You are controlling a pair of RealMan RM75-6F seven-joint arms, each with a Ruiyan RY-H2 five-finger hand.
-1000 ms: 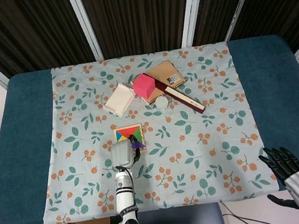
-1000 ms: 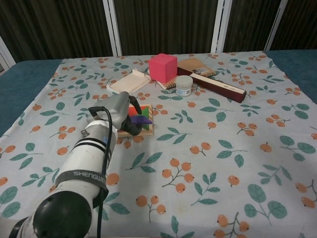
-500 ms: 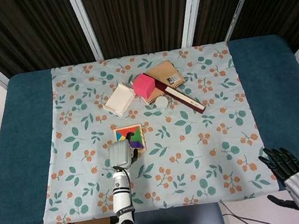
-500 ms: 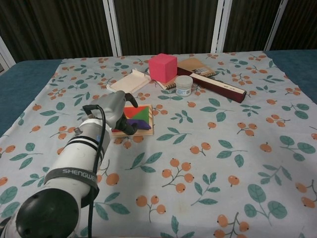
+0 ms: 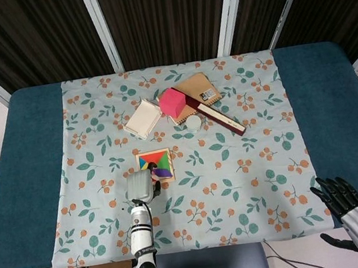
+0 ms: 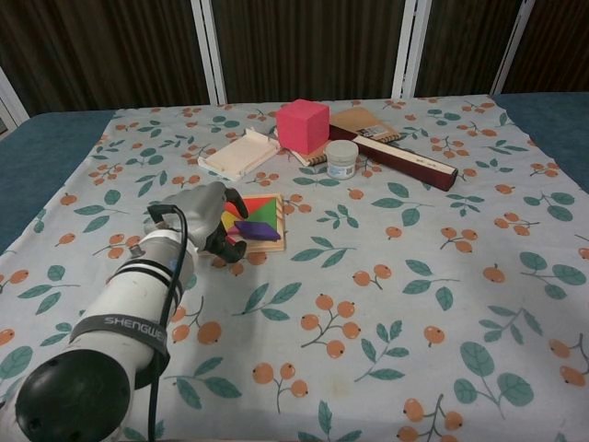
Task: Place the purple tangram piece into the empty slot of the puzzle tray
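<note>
The wooden puzzle tray (image 5: 153, 152) (image 6: 262, 248) with its coloured pieces lies left of centre on the floral cloth. The purple tangram piece (image 5: 162, 172) (image 6: 258, 226) lies flat in the tray's near right part, with a fingertip at its left end. My left hand (image 5: 139, 186) (image 6: 204, 214) sits just off the tray's near left corner, its fingers loosely bent at the purple piece. My right hand (image 5: 343, 200) hangs past the table's near right edge with its fingers spread and nothing in it; the chest view does not show it.
Behind the tray stand a white box (image 5: 143, 118) (image 6: 239, 152), a pink cube (image 5: 172, 101) (image 6: 303, 125), a brown notebook (image 5: 199, 89), a small white jar (image 5: 193, 123) (image 6: 343, 157) and a long dark red box (image 5: 220, 116) (image 6: 409, 160).
My left hand set down the purple piece, which now lies in the tray, and drew back toward the near left. The right hand has not moved.
</note>
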